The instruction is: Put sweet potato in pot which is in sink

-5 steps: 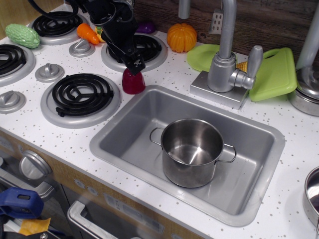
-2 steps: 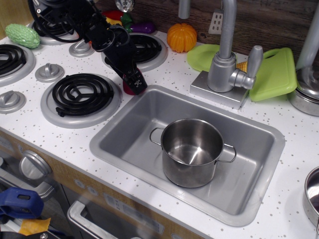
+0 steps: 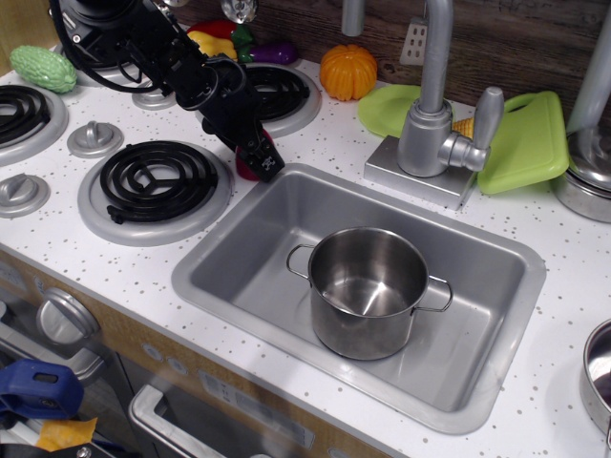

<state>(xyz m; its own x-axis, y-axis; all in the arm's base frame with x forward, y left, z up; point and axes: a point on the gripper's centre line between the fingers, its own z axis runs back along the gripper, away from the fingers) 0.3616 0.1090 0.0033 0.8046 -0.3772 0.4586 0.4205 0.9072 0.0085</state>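
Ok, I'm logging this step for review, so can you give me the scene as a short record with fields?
gripper: low over the sweet potato, at the sink's back-left corner; open or shut cannot be told
sweet potato: on the counter beside the sink rim, mostly hidden by the gripper
pot: upright in the sink, nothing visible inside
sink: holds only the pot
pumpkin: on the counter behind the sink
task status: sweet potato not yet in pot

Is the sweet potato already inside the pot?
No, the pot in the sink is empty; the sweet potato sits on the counter under the gripper.
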